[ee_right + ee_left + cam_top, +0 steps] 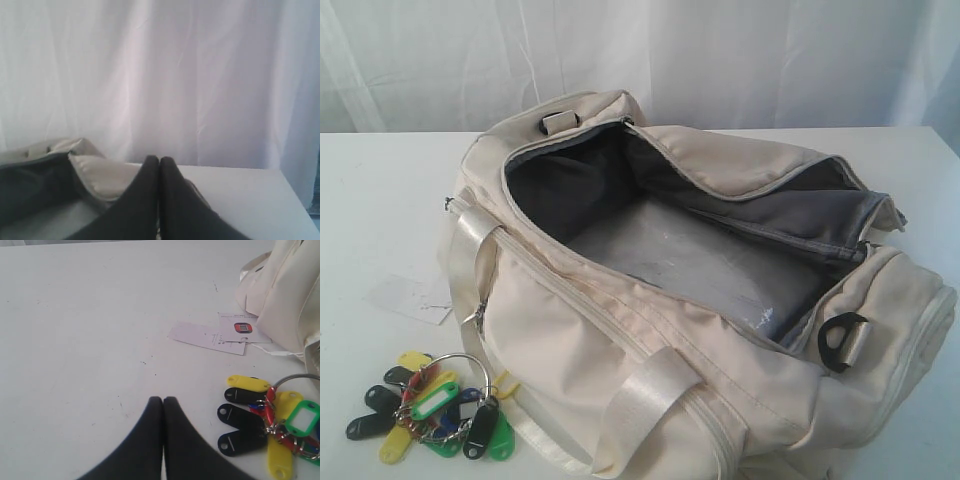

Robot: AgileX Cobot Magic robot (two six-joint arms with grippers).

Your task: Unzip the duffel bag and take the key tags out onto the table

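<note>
The cream duffel bag [620,330] lies unzipped on the white table [380,200], its grey lining [700,260] bare inside. The key tags [435,405] rest on the table beside the bag's left end, a bunch of green, yellow, black and red tags on a metal ring; the left wrist view also shows the key tags [270,425]. My left gripper [163,400] is shut and holds nothing, hovering over the table [75,340] beside the tags. My right gripper [159,160] is shut and empty, next to the bag's open edge [95,175]. Neither arm shows in the exterior view.
A flat white paper tag [410,297] lies on the table left of the bag, seen as the paper tag [207,337] near the left gripper. A white curtain [720,50] hangs behind the table. The table's far right corner [270,200] is well away from the right gripper.
</note>
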